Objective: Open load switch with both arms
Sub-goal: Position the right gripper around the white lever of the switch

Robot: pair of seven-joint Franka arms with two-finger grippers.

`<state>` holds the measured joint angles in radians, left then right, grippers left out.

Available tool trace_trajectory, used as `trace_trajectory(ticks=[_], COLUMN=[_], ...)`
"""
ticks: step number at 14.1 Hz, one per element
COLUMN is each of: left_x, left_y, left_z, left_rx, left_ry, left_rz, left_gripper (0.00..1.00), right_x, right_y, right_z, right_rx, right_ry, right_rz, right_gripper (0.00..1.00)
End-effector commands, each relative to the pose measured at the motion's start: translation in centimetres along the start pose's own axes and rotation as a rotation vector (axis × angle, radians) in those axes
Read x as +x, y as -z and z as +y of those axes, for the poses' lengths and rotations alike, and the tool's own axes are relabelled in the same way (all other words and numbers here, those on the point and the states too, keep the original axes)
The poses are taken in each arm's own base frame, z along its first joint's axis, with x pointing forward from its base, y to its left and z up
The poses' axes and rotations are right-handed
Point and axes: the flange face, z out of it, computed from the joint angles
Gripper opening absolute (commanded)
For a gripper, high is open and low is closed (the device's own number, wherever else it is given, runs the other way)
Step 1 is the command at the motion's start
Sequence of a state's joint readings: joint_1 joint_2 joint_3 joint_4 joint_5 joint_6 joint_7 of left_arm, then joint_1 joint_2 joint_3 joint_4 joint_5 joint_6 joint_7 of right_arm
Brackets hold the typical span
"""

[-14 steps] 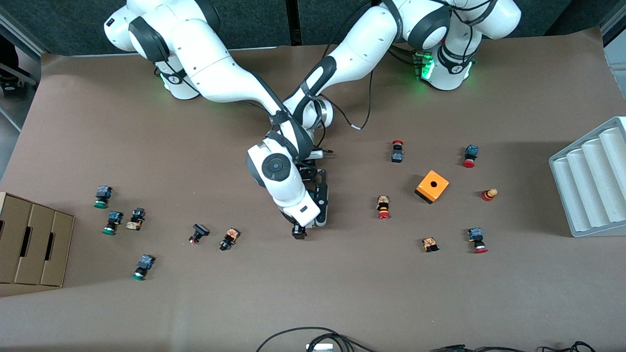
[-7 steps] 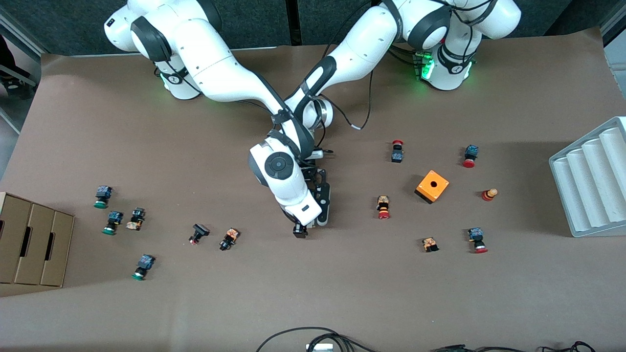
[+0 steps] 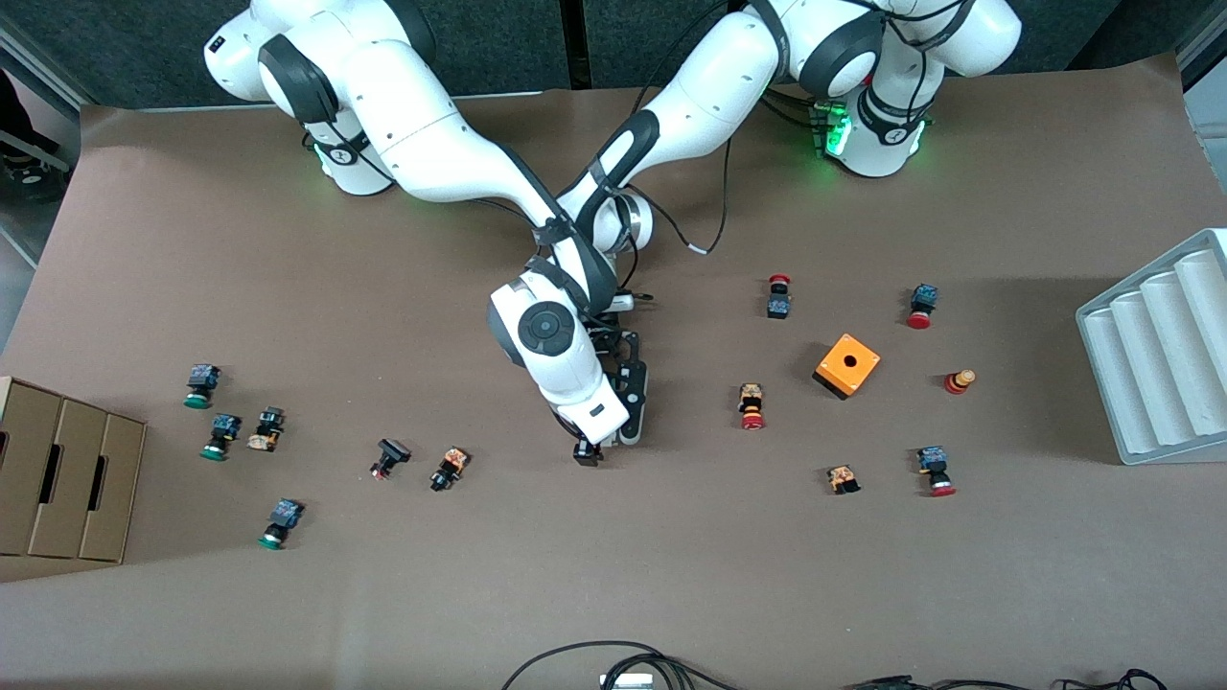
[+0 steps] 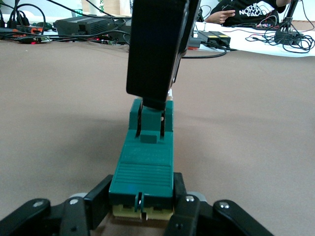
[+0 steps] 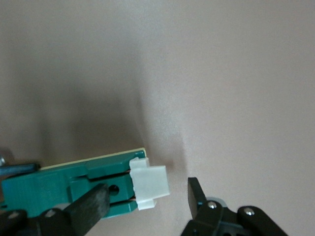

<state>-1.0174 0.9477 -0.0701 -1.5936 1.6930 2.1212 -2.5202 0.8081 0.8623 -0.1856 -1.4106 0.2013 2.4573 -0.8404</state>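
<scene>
Both arms reach from their bases to the middle of the bench (image 3: 671,575), where their forearms cross; the right arm's wrist lies uppermost in the front view and hides most of the left arm's wrist.

The left pincer (image 4: 142,209) is level with the bench top and points along it. Its two fingers (image 4: 96,204) are closed on one end of the load switch (image 4: 145,162), clamping the green body from both sides.

The load switch lies flat on the bench at mid-table, lengthwise away from the left pincer. In the front view it is almost wholly covered by the right arm's wrist. Its white sliding piece (image 5: 149,183) projects from the end not held by the left pincer.

The right pincer (image 5: 147,201) points down over that end. Its fingers (image 5: 91,204) stand partly open, one over the green body and the other clear of the white sliding piece, with that piece and the end of the green body between them. No contact with the sliding piece can be confirmed.

An orange cube (image 3: 847,365) stands toward the left arm's end of the bench, well apart from both pincers.
</scene>
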Motion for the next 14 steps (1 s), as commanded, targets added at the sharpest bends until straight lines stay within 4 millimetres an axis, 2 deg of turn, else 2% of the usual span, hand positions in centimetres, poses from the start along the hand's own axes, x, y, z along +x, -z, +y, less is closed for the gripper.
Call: trace_trajectory(ticks=[1,8,14], left_x=[-1.74,-1.51,-1.55], left_y=[-0.34,-0.46,-0.49], left_z=[-0.26,-0.24,-0.23], left_rx=[-0.010,-0.011,-0.011], left_ry=[0.004,0.004,0.003], left_rz=[-0.026,-0.025,-0.025], left_gripper=[0.25,0.26,0.26], right_x=[0.76,0.89,1.41], right_y=[-1.07,-1.25,-1.15], right_z=[-0.36,-0.66,-1.27], right_rx=[0.000,0.004,0.016], right_ry=[-0.035,-0.040,-0.081], right_rz=[0.016,0.015,0.025], right_gripper=[0.71,0.61,0.60])
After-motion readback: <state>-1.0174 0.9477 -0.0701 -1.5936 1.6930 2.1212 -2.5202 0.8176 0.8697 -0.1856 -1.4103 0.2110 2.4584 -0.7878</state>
